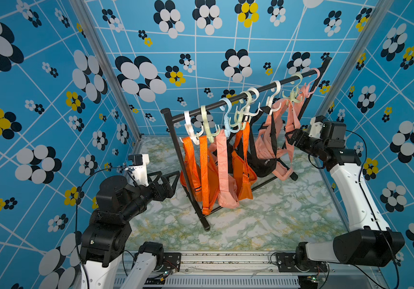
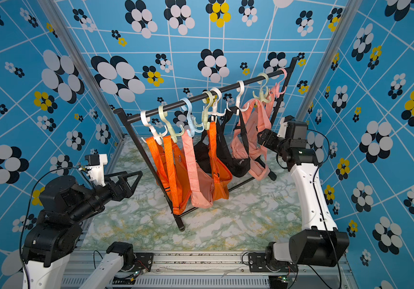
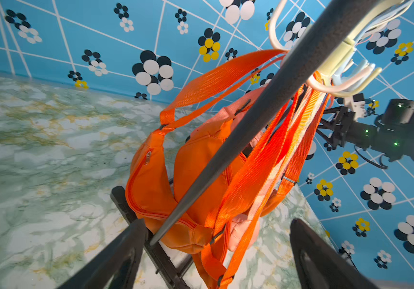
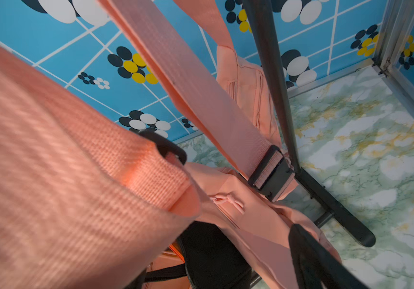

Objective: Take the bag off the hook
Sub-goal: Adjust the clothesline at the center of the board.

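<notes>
While all bags hang from hooks, none removed: left claw wide near orange bag, right claw wide at pink strap.

Looks down on a black rack standing on a marble tabletop. Carries orange, pink and black bags on pastel hooks. Puts left gripper, jaws apart, just beside the orange bag; right gripper at a pink strap, perhaps touching.
</notes>
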`<state>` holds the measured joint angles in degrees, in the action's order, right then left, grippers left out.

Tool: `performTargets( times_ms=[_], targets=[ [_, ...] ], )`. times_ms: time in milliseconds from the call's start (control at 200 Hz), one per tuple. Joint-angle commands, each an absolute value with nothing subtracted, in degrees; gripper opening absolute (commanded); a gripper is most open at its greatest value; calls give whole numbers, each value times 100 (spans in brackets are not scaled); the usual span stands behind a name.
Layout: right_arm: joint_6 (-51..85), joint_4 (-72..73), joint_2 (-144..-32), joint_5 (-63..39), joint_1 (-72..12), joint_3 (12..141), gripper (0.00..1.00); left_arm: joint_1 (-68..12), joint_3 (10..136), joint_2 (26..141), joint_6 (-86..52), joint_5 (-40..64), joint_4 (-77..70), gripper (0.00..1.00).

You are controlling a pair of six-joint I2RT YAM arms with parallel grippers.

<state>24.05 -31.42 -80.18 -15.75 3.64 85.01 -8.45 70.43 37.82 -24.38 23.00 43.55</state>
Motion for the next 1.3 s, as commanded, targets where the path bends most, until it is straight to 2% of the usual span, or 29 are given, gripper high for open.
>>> performTargets(
  times_ms=[0,70,295,470,655,720,735,770,850,985,1209,1299],
  targets=[
    [2574,-3282,-7939,-1908,404,8646,87,-1014,6935,3944,-2478,2639,4251,82],
    [2479,-3334,-7878,-1803,415,8600,87,-1170,6948,4109,-2394,2511,4208,78],
    [2231,-3583,-7805,-1523,523,8625,82,-1938,6927,4659,-2050,1397,3785,77],
    [2187,-3653,-7804,-1401,731,8738,79,-1982,6952,4938,-1925,656,3542,57],
    [2370,-3200,-7711,-1866,1083,8740,79,-1966,7175,5338,-1765,285,3410,47],
    [2457,-2995,-7690,-1950,1141,8731,82,-1892,7282,5458,-1664,53,3419,44],
    [2467,-2959,-7697,-1959,1150,8731,82,-1865,7311,5487,-1642,11,3421,39],
    [2500,-2873,-7727,-1985,1173,8772,83,-1760,7374,5557,-1607,-18,3412,33],
    [2524,-2745,-7883,-2058,1189,8955,83,-1379,7587,5755,-1555,152,3432,29],
    [2659,-2346,-8207,-2410,1195,9340,82,-771,8083,6205,-1376,608,3553,27],
    [2842,-1764,-8893,-2843,1182,9710,78,-389,8600,6912,-1204,572,3545,25],
    [2619,-2038,-9308,-2881,1079,10164,74,-277,8730,7166,-1243,710,3499,25]
  ],
)
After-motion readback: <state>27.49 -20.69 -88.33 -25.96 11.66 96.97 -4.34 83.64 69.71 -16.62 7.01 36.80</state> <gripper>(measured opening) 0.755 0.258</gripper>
